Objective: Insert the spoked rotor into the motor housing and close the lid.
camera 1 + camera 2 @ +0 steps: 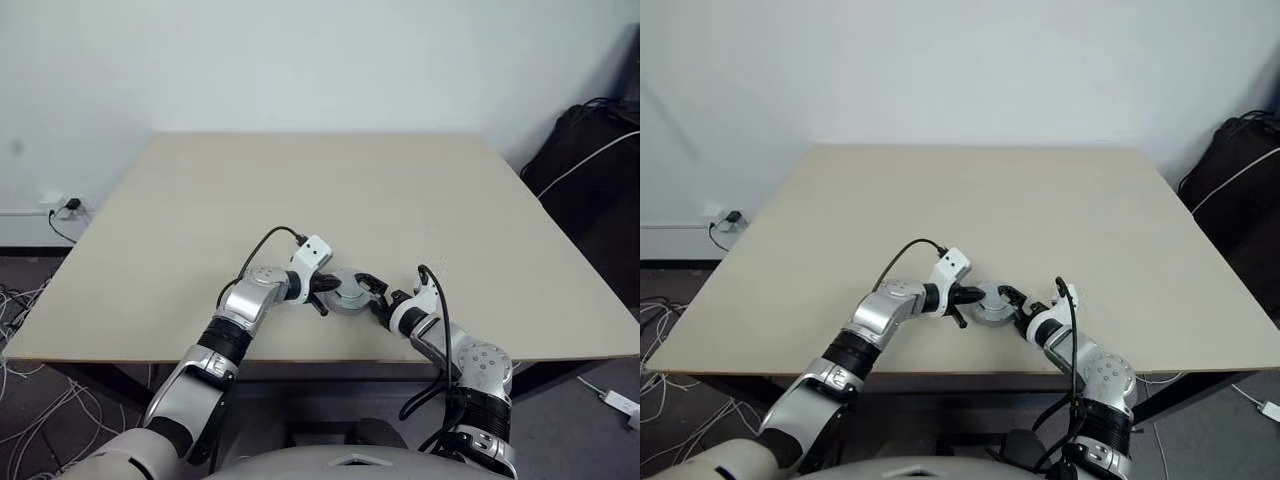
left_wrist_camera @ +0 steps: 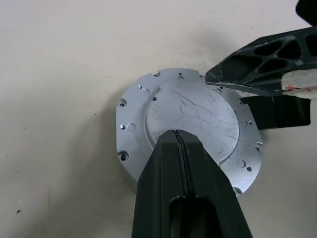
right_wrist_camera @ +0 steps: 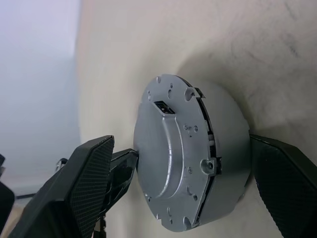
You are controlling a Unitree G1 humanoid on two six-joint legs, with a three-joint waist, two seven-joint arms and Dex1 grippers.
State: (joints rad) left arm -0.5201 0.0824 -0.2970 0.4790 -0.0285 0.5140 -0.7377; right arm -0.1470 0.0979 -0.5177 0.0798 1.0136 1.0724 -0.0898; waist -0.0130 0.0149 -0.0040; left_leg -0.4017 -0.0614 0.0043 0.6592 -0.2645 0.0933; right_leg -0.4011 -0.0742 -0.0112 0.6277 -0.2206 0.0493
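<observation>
The lid already sits on the motor housing near the table's near edge. Our left gripper, pressed together, pushes it; our right gripper is spread around it. Next, we press it flat.

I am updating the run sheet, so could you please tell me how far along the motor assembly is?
Mostly done, it seems: a silver lid already covers the motor housing on the table, with no spoked rotor lying loose. In hand: the shut left gripper presses on the lid while the right gripper straddles the housing, fingers wide. Left: confirming the lid is seated, then letting go.
</observation>
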